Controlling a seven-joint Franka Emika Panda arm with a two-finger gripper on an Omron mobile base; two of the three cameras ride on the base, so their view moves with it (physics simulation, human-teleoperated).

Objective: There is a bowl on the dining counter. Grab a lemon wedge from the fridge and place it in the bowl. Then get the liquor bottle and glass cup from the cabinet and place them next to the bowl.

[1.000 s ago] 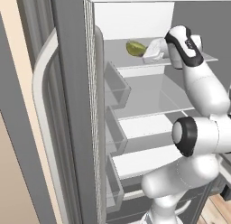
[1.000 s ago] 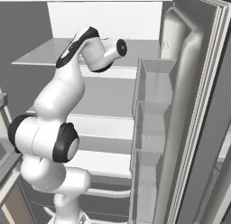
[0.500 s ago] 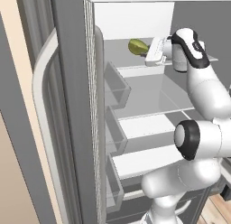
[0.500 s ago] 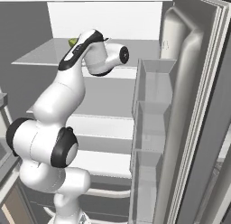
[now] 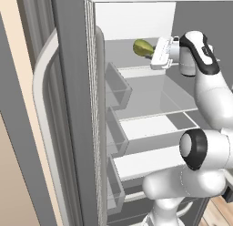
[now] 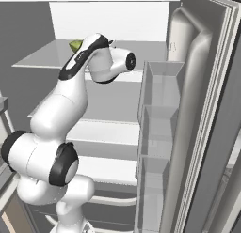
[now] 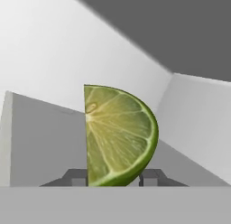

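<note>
In the left base view, the fridge [image 5: 73,129] takes the left half: its dark grey open door with a long pale handle [image 5: 43,129] runs from 11 o'clock down to 7 o'clock, and clear door bins [image 5: 116,129] are stacked along the door's inner edge near the centre. To the right of these lie the white-grey shelves [image 5: 150,125]. On the top shelf, at about 1 o'clock, sits the lemon wedge [image 5: 143,48], yellow-green, with the pincer [image 5: 155,56] right against its right side. The white arm [image 5: 209,97] climbs from 5 o'clock up to 2 o'clock.

In the right base view, the arm [image 6: 61,119] rises from 7 o'clock to 11 o'clock, and a sliver of the lemon wedge [image 6: 75,44] peeks out just behind the wrist at 11 o'clock, on the top shelf. The right-hand fridge door with its bins [image 6: 157,147] stands from 1 o'clock to 5 o'clock.

In the hand view, the lemon wedge [image 7: 118,136] fills the centre, cut face toward the camera, flat edge upright on its left. The two dark fingertips [image 7: 76,177] rise at 6 o'clock, one on either side of the wedge's lower edge. The pincer appears narrowed around the lemon wedge, though firm contact on both sides I cannot tell.
</note>
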